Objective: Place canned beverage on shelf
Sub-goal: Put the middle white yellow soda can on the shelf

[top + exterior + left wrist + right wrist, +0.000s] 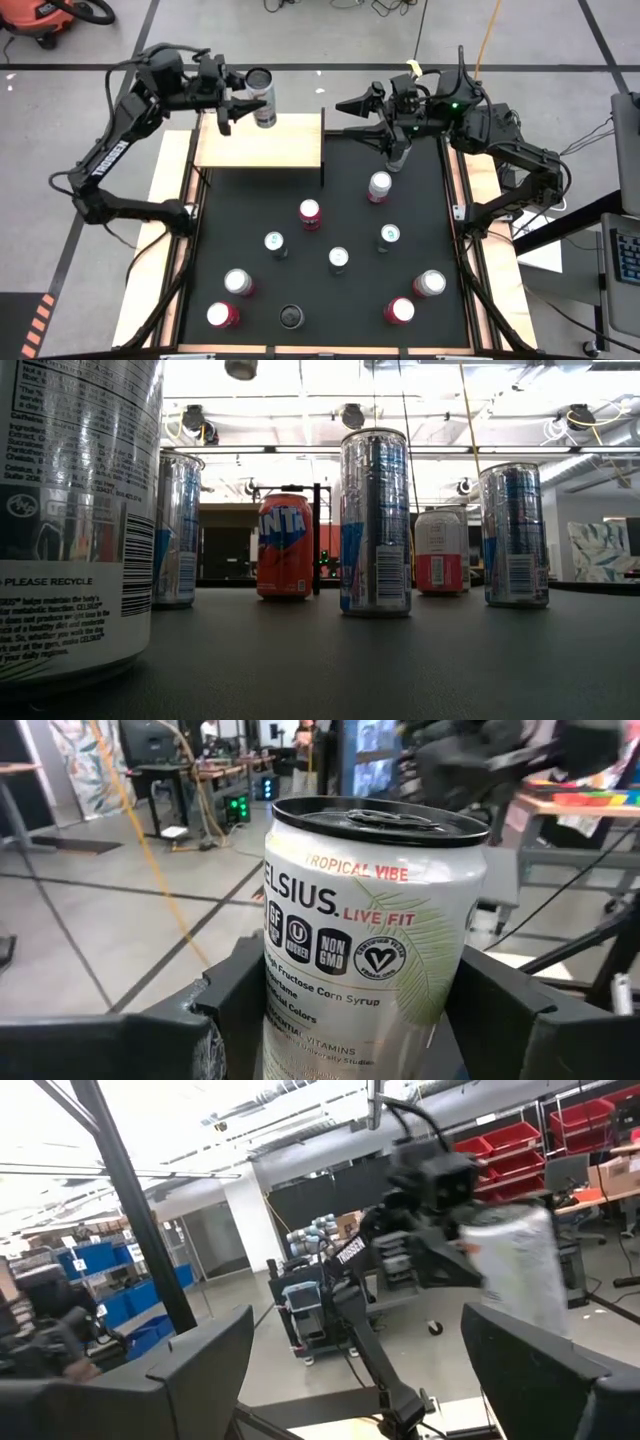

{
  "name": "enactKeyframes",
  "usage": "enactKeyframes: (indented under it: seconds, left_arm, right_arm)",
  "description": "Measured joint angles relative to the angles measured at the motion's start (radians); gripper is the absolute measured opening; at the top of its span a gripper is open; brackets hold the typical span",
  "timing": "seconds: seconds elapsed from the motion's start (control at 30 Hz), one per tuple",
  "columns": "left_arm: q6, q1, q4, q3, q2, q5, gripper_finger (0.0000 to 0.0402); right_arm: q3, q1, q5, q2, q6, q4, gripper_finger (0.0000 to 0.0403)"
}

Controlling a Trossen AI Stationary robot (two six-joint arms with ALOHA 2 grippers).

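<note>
We see left gripper [243,103] clamped on silver can [262,97], held upright over far edge of shelf [260,142], apparently not touching. Right gripper [352,117] spread open, empty, beside shelf's right end. Ten-odd cans [310,213] on black mat [330,300] covering counter; warehouse behind.

Overhead room lights wash my low view: ceiling blown out white, cans backlit and dark-faced, glare streaks down the middle can [375,520], nearest can [75,510] soft at the frame's edge. High view evenly lit, mat [330,225] near black, shadows faint. Right wrist view smeared, the far can [515,1270] blurred; left wrist can [370,930] sharp, background soft.
</note>
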Motion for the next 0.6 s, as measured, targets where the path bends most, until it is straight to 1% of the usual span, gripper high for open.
enactKeyframes:
  seconds: [0.2, 0.37, 0.43, 0.5, 0.6]
  left_arm:
    - [0.006, 0.164, 0.077, -0.108, 0.000, 0.158, 0.0246]
    - [0.002, 0.266, 0.193, -0.241, 0.000, 0.220, 0.0246]
    - [-0.020, 0.298, 0.265, -0.299, 0.001, 0.238, 0.0246]
    - [-0.056, 0.323, 0.348, -0.352, 0.004, 0.257, 0.0246]
    - [-0.074, 0.348, 0.393, -0.410, 0.005, 0.270, 0.0246]
  right_arm:
    - [0.000, 0.000, 0.000, 0.001, -0.001, -0.002, 0.0338]
    - [0.000, 0.000, 0.000, 0.002, -0.001, -0.029, 0.0338]
    - [0.000, 0.000, 0.000, 0.002, 0.013, -0.028, 0.0338]
    - [0.000, 0.000, 0.000, 0.002, 0.022, -0.025, 0.0338]
    - [0.000, 0.000, 0.000, 0.002, 0.024, -0.026, 0.0338]
